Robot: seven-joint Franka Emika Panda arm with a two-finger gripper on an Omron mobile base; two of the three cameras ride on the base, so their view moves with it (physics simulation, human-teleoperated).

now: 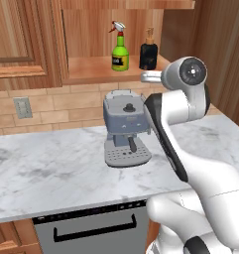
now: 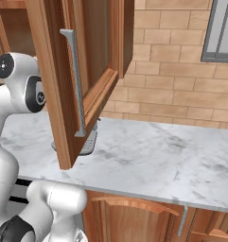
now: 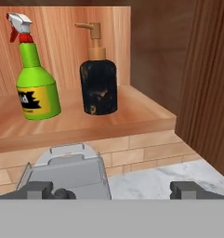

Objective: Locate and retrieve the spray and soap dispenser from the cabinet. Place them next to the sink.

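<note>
The cabinet (image 1: pixel 91 69) is a brown wooden wall unit with an open shelf niche. On its shelf the green spray (image 1: pixel 120 52) (image 3: pixel 35 81) stands upright, with a white trigger head and a red nozzle. Just to the right of it stands the black soap dispenser (image 1: pixel 149 52) (image 3: pixel 98 83) with its bronze pump. My gripper (image 3: pixel 115 190) hangs in front of the shelf and a little below it. It is open, with the fingertips (image 3: pixel 39 189) wide apart and nothing between them. It touches neither bottle. The sink is out of view.
A grey espresso machine (image 1: pixel 125 131) (image 3: pixel 67 172) stands on the marble counter (image 1: pixel 51 168) right under the shelf. An open wooden cabinet door (image 2: pixel 73 80) with a long handle juts out beside my arm. A wooden side wall (image 3: pixel 206 83) closes the right.
</note>
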